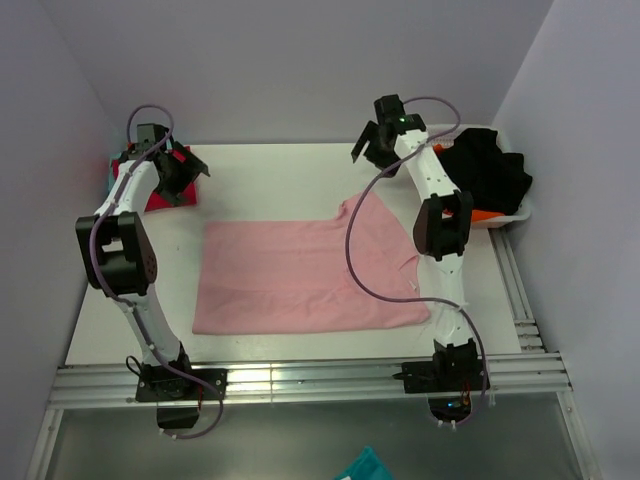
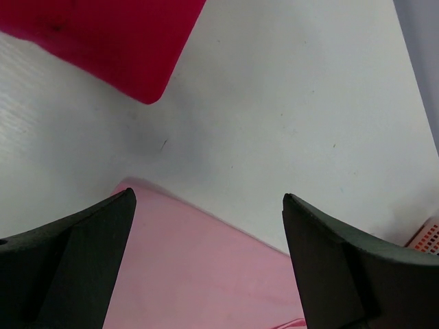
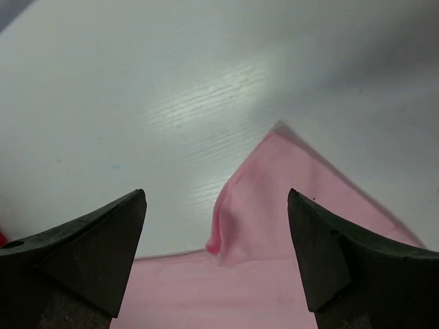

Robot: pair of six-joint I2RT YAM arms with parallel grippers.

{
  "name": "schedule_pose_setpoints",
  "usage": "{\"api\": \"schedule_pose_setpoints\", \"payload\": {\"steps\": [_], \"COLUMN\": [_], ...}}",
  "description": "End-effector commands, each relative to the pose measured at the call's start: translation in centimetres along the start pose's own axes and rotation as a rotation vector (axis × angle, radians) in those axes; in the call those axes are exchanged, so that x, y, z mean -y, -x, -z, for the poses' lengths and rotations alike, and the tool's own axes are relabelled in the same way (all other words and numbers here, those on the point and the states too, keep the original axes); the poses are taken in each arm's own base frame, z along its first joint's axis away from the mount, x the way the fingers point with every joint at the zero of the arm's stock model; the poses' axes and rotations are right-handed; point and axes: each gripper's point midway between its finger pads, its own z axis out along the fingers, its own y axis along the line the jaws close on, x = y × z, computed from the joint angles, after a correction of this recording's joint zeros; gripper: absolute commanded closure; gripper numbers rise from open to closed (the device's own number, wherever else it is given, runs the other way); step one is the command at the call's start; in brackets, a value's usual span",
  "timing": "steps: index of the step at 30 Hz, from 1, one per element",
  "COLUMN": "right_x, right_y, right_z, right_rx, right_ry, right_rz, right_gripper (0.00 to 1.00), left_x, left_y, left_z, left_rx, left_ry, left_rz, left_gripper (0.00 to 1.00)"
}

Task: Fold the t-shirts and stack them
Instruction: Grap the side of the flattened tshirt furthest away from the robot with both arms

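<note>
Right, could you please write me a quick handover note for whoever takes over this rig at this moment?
Left hand: open, empty, above the table between the red t-shirt and the pink t-shirt.
Right hand: open, empty, above the pink shirt's far right sleeve.
Red: looks folded, far left corner.
Pink: spread flat mid-table.
Teal cloth: off the table's near edge, probably the third tee.
Done: red, apparently.
Left: fold pink, fold teal, stack all.

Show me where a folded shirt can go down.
Best: the far strip of table behind the pink t-shirt, between the red t-shirt and the right gripper. A narrower strip lies left of the pink one, beside the left arm. Crowded: the far right, by the bin and right arm.
</note>
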Motion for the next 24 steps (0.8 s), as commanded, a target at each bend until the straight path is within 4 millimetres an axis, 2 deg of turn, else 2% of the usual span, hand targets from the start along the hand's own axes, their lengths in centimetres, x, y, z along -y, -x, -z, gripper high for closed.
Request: {"api": "schedule_pose_setpoints", "payload": {"steps": [1, 13, 17, 24], "right_x": [1.1, 4.1, 4.7, 4.9], "right_y": [-0.4, -2.0, -2.5, -4.9], "right_z": [0.1, -5.0, -6.0, -8.1], "right_rx": [-0.033, -0.069, -0.09, -0.143], "right_ry": [-0.013, -0.117, -0.145, -0.161], "right_rz": [-0.04, -0.014, -0.002, 0.033], "right_gripper": [0.1, 0.13, 0.16, 0.25], "left_x": [2.2, -1.9, -2.3, -2.6], "left_y": [1.3, 1.0, 1.2, 1.0], "left_z": [-0.6, -3.7, -3.7, -3.9], "left_rx": [-0.009, -0.068, -0.068, -0.074], "left_ry": [-0.111, -0.068, -0.052, -0.041], "left_rz": [-0.057, -0.025, -0.021, -0.012], "left_gripper": [0.06, 0.08, 0.08, 0.09]}}
